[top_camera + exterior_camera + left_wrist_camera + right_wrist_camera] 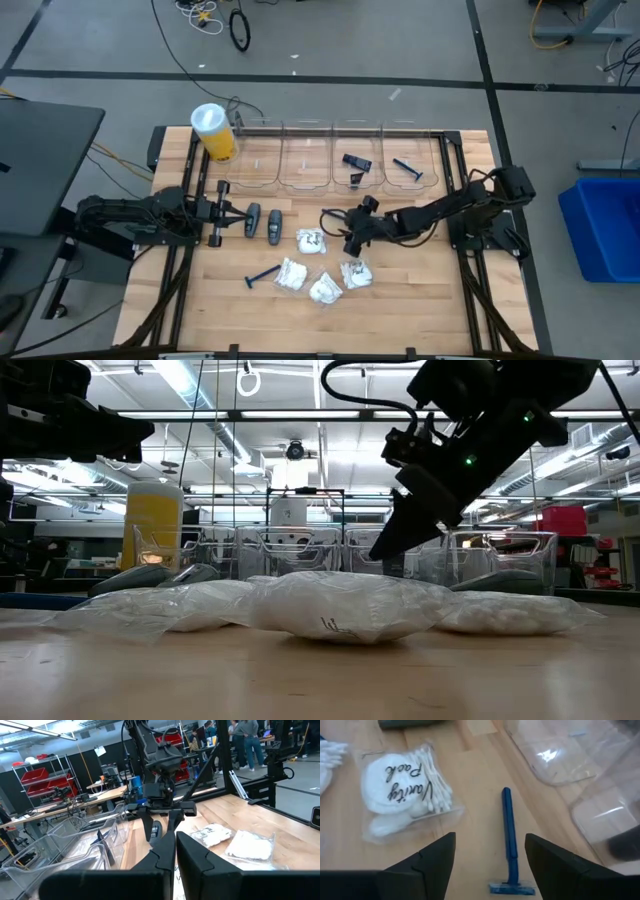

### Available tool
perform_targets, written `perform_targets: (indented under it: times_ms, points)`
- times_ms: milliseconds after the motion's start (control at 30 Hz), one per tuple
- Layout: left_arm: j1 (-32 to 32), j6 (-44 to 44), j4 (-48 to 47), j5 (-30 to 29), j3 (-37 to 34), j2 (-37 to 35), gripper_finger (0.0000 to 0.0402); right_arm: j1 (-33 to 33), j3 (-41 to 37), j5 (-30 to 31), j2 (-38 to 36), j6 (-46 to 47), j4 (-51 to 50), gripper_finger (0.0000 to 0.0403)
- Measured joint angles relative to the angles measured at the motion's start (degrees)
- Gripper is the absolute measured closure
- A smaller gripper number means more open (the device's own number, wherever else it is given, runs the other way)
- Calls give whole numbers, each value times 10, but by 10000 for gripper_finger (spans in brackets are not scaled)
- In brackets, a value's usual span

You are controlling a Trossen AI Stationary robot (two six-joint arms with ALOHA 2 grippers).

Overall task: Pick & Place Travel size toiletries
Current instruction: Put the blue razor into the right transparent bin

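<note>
Between the spread fingers of the right gripper [490,857], a thin blue razor [509,840] lies flat on the wooden table [420,300], its head toward the wrist camera; the fingers stand open on either side of it and hold nothing. Just beside the razor lies a clear packet [405,790] of cotton pads and swabs with handwriting-style lettering on it. From above, the right gripper [350,238] sits low near the middle of the table, its arm reaching in from the right edge. More white packets [322,289] are scattered in front of it, and a second blue razor [263,275] lies left of them. Two dark grey oval pieces [264,223] rest side by side farther left. Along the back edge runs a row of clear plastic bins [335,155]; one holds dark rectangular pieces [356,163], and the next one to the right holds another blue razor [407,168]. A tall yellow cylinder with a white lid [213,132] stands at the left end of the row. The left gripper [222,211] waits at the left side of the table, its fingers closed on nothing, just beside the grey ovals. People stand in the room beyond the table.
</note>
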Motion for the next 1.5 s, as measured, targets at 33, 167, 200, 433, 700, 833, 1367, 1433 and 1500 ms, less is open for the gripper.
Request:
perform_targets:
  times_ms: [33,167,200,433,700,833,1367,1433,1500]
  points:
    - [0,0,0,0,0,0,378,-3,0,0,1,-2,0,155]
    - [0,0,0,0,0,0,378,-12,0,-27,8,-2,4,151]
    - [0,0,0,0,0,0,377,-13,0,-32,10,0,5,149]
    - [0,0,-1,0,0,0,377,-12,0,-15,30,28,1,146]
    - [0,0,-1,0,0,0,378,-16,4,-14,57,78,10,161]
    - [0,0,0,2,0,0,378,-24,4,-13,57,87,12,166]
    - [0,0,-1,0,0,0,378,-27,4,1,86,82,13,163]
    - [0,0,0,0,0,0,378,-27,4,1,86,82,13,165]
    - [0,0,-1,0,0,0,377,-27,4,-3,86,82,13,172]
